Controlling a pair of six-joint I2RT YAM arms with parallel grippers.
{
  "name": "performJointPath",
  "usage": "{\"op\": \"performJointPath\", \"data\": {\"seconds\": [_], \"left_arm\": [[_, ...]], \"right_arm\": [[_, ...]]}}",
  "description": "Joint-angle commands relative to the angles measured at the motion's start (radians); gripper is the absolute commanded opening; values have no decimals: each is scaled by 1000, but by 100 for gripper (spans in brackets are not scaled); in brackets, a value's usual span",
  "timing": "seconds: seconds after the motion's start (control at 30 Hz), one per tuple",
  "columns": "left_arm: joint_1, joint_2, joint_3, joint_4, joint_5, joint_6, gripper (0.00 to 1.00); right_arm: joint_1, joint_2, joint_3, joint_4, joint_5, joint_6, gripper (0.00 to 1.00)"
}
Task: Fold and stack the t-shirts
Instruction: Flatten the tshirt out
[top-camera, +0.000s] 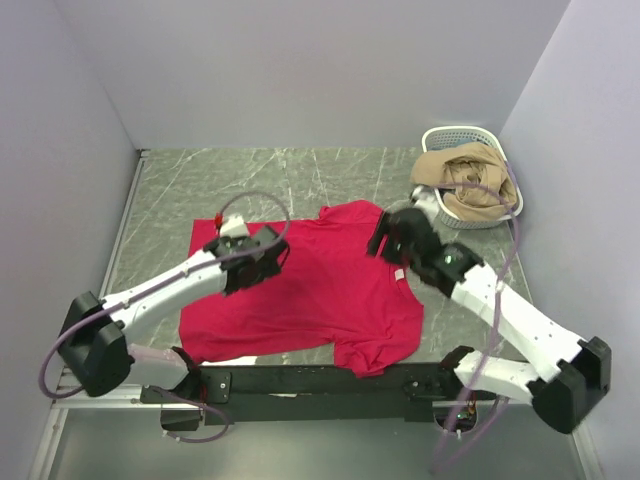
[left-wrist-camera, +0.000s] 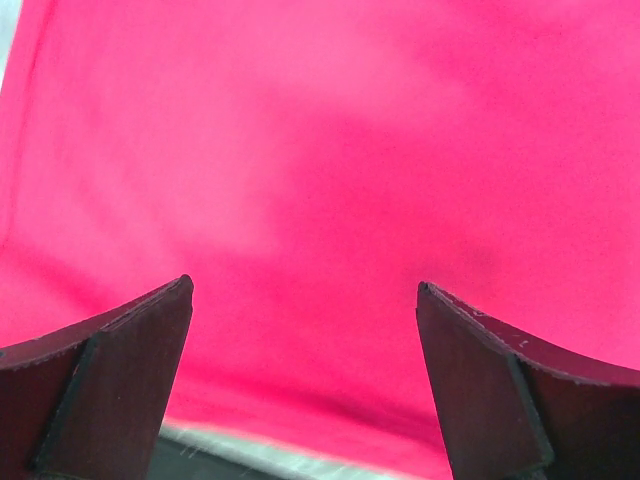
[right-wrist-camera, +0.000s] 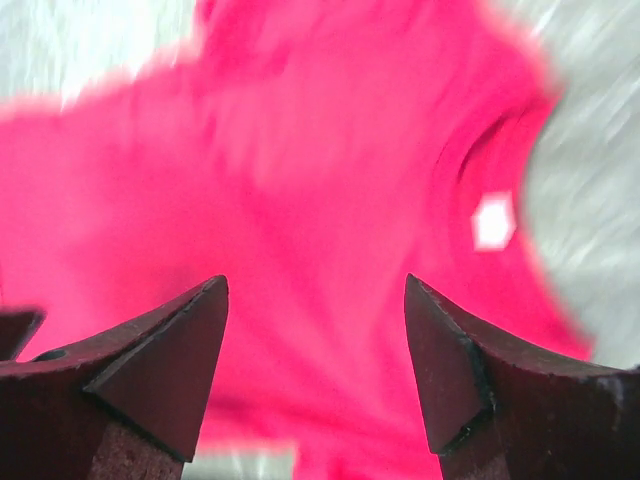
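on the near half of the table (top-camera: 200, 180), we are seeing the red t-shirt (top-camera: 310, 295) lying spread flat, our left gripper (left-wrist-camera: 305, 285) hovering over its left side, jaws wide and empty, our right gripper (right-wrist-camera: 315, 280) hovering near the collar, jaws parted, gripping nothing, farther back a white basket (top-camera: 440, 138) holding tan cloth (top-camera: 468, 175)
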Motion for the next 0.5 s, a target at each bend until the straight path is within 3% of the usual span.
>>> {"op": "performJointPath", "data": {"seconds": [0.0,0.13,0.3,0.47], "left_arm": [[105,120,161,179,-40,235,99],[198,226,260,374,81,383,99],[270,449,424,493,233,555,100],[287,633,604,604,348,655,99]], "right_arm": [[-181,202,134,128,-52,-196,77],[-232,439,344,130,-126,-276,76],[-279,744,620,105,-164,-302,74],[-331,887,777,98,-207,-305,73]]}}
